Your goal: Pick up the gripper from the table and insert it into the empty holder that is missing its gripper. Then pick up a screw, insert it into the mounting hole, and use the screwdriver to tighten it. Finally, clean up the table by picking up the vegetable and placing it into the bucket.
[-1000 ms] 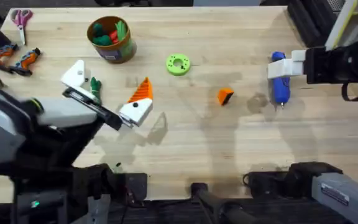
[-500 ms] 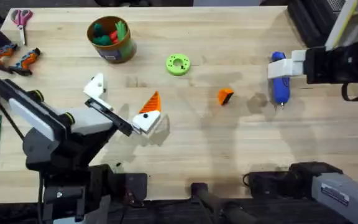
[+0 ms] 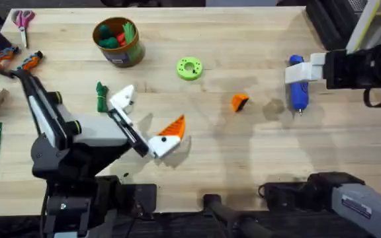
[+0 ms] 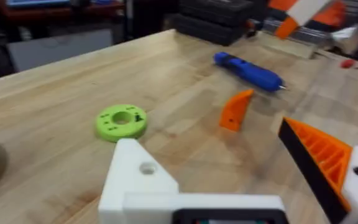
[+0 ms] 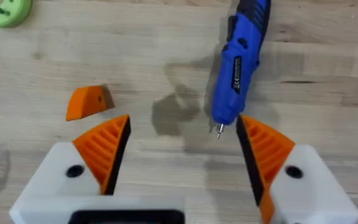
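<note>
Scissors (image 3: 22, 18): lay at the far left corner of the desk (image 3: 243, 152), pink-handled.
Pliers (image 3: 15, 61): orange-handled, rested near the desk's left edge, nearer than the scissors.
Bucket (image 3: 118, 42): stood toward the far left, holding red and green toy pieces.
Vegetable (image 3: 101, 97): lay on the desk just left of the left gripper's plain white finger.
Left gripper (image 3: 147, 123): reached in from the lower left and sat low over the desk; its jaws stood wide apart and held nothing.
Holder (image 3: 122, 100): formed the plain white finger of the left gripper, with a bare mounting hole on its face; the other finger carried an orange ribbed pad (image 3: 172, 127).
Ring (image 3: 189, 68): flat, lime green, lay in the middle of the desk, well apart from the bucket.
Orange gripper piece (image 3: 239, 102): lay on the desk right of centre, between the left gripper and the screwdriver, touching neither; in the left wrist view it stood beyond the open fingers.
Screwdriver (image 3: 298, 86): blue, lay on the desk at the right with its metal bit pointing toward the near edge.
Right gripper (image 5: 179, 152): hovered over the screwdriver's bit end; its jaws were spread apart and empty, the bit tip just inside one orange pad and the orange gripper piece just beyond the other.
</note>
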